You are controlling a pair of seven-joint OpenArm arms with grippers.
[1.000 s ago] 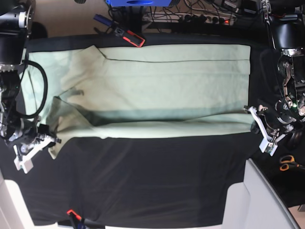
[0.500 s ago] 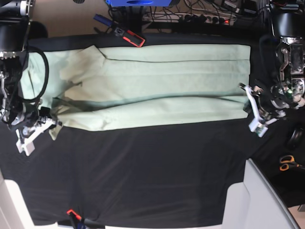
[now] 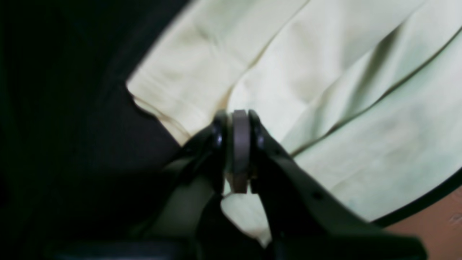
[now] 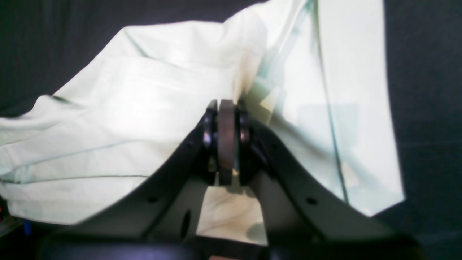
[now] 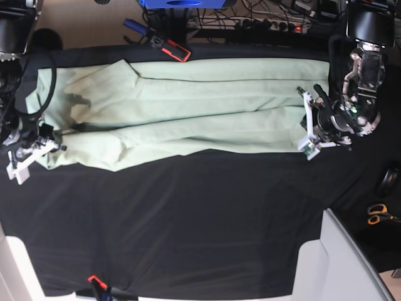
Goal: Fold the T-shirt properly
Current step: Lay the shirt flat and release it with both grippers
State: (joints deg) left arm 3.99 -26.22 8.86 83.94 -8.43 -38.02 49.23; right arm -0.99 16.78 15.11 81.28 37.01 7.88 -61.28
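Base view, left to right.

Right gripper (image 5: 28, 157): located at the left edge of the table cover (image 5: 188, 232), at the sleeve end of the T-shirt (image 5: 188, 119). In the right wrist view the jaws of this gripper (image 4: 226, 144) are pressed together on a pinch of pale green cloth; the fabric rises in a loose ridge from the grip point and drapes down on both sides. State: clenched on the T-shirt.

T-shirt: lies across the far half of the black table cover, long axis running left to right. The near edge is drawn in toward the middle of the garment, producing several lengthwise creases. The near half of the cover is bare black cloth. A red-and-black tool (image 5: 170, 47) rests on the far edge of the cover, just beyond the shirt. A small orange clip (image 5: 95, 280) sits at the near edge.

Left gripper (image 5: 308, 130): located at the right end of the T-shirt, over the hem. In the left wrist view the jaws of this gripper (image 3: 240, 151) are closed with green fabric caught between the pads; folds fan away from the grip. State: clenched on the T-shirt.

Scissors (image 5: 380, 214) with orange handles lie off the cover at far right.
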